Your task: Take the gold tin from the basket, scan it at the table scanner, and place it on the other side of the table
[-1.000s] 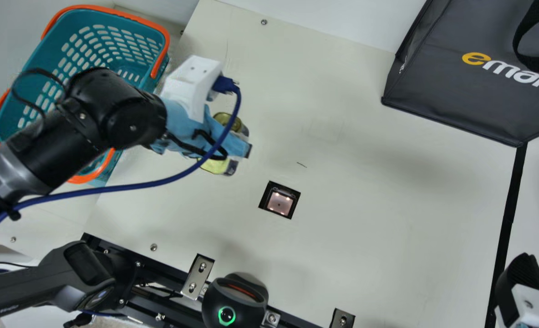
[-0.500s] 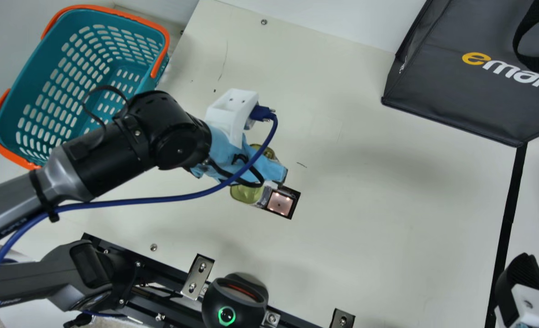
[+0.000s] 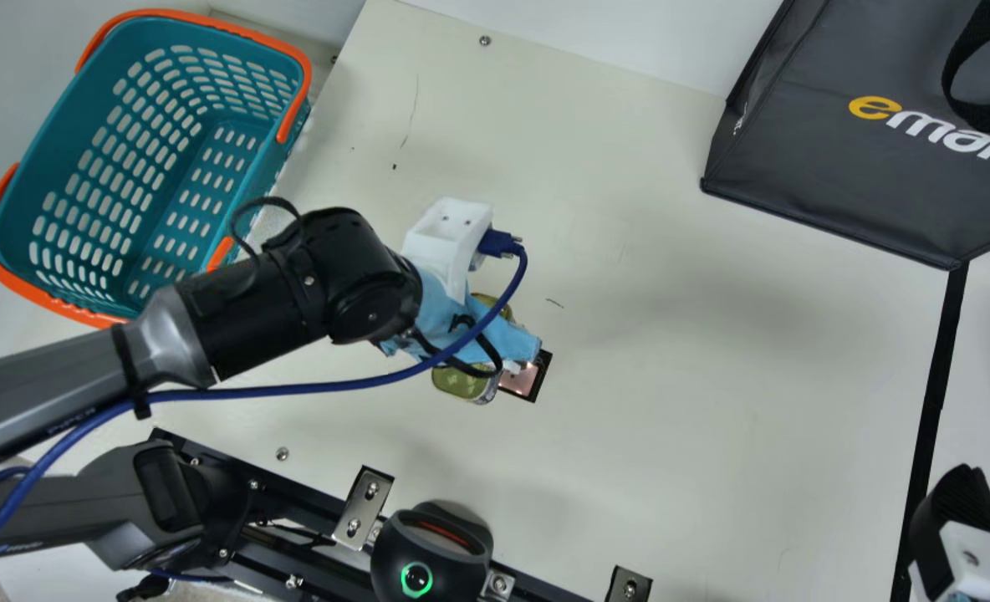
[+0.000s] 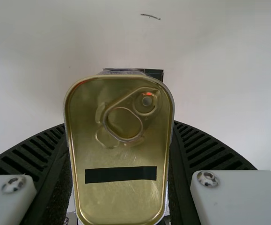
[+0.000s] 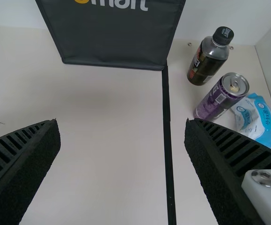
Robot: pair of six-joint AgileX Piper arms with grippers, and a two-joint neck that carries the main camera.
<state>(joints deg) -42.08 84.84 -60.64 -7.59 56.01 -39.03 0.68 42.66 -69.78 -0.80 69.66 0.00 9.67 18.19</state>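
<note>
scanning seems the step in hand: the left gripper (image 4: pixel 119 125) grasps the gold tin (image 4: pixel 121 199) between 2 fingers, by the table scanner (image 3: pixel 523 382). next, ease it squarely over (height is unclear). the right gripper (image 5: pixel 121 122) is spread.

Wht walls (image 5: pixel 25 11) meet in corner by cream tbl (image 3: pixel 671 468), blk strip (image 5: pixel 167 98) across it
</note>
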